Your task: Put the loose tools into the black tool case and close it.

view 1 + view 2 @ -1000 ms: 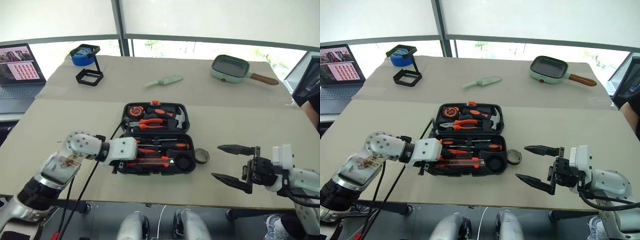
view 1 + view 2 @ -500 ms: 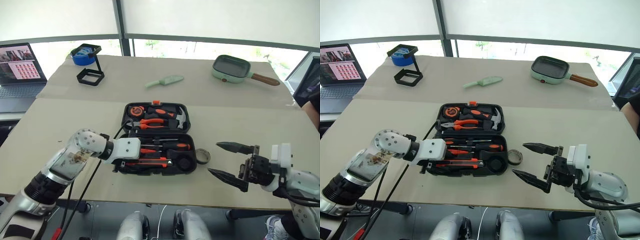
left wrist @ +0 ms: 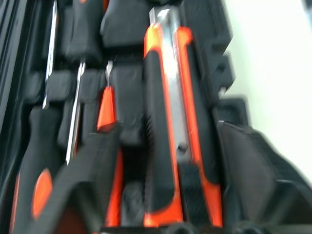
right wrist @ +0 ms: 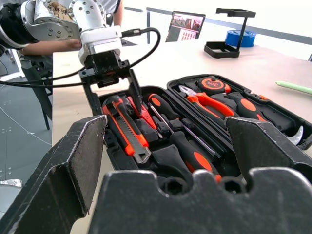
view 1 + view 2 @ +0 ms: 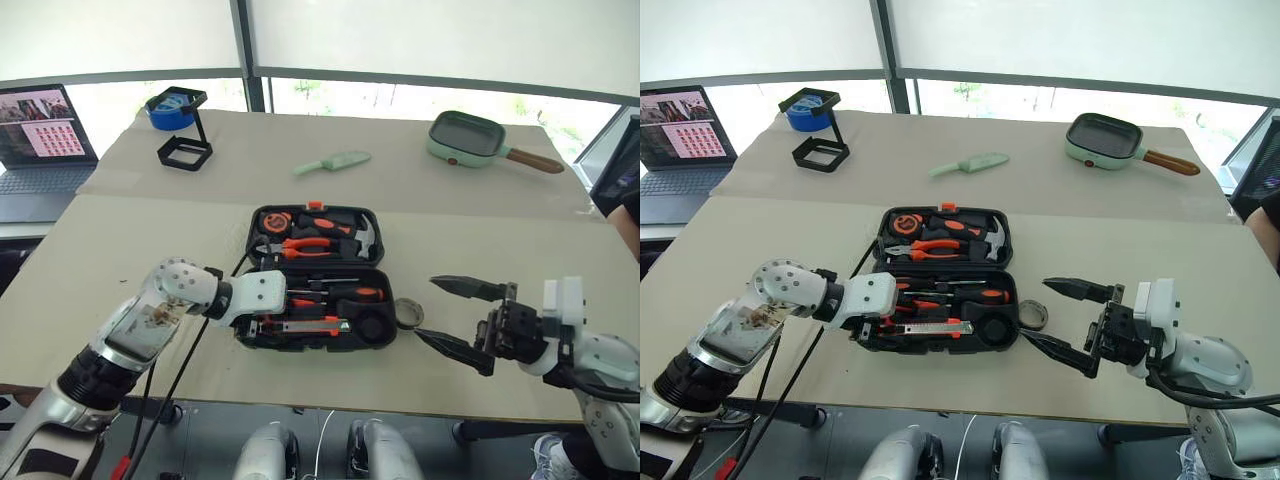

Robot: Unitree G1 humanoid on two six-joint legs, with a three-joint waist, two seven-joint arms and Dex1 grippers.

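Two grippers sit at either end of the black tool case (image 5: pixel 940 290), which lies open on a pale table (image 5: pixel 760 230). The left gripper (image 4: pixel 114 85) reaches into the case's near half from its left end, fingers spread and released, holding nothing. The orange-black utility knife (image 3: pixel 170 122) lies in its slot directly between those fingers, its long axis running away from the wrist along the length of the case, the steel blade end pointing away from the fingertips. Just beside one finger, a small all-orange screwdriver (image 3: pixel 106 105) and two black-and-orange-handled screwdrivers (image 3: pixel 53 122) lie parallel to the knife.

The right gripper (image 5: pixel 1065 318) hovers off the case's right end, fingers wide apart and empty. A small tape roll (image 5: pixel 1032 316) rests on the table between those fingertips and the case, just beside the case wall.

The head views take in the whole table, including the tape roll and the far half of the case holding orange-handled pliers (image 5: pixel 925 247). The left wrist view gives the close detail of the knife seated in its slot. The right wrist view looks along the case's length to the left gripper, with a person's hand (image 4: pixel 73 45) behind it.
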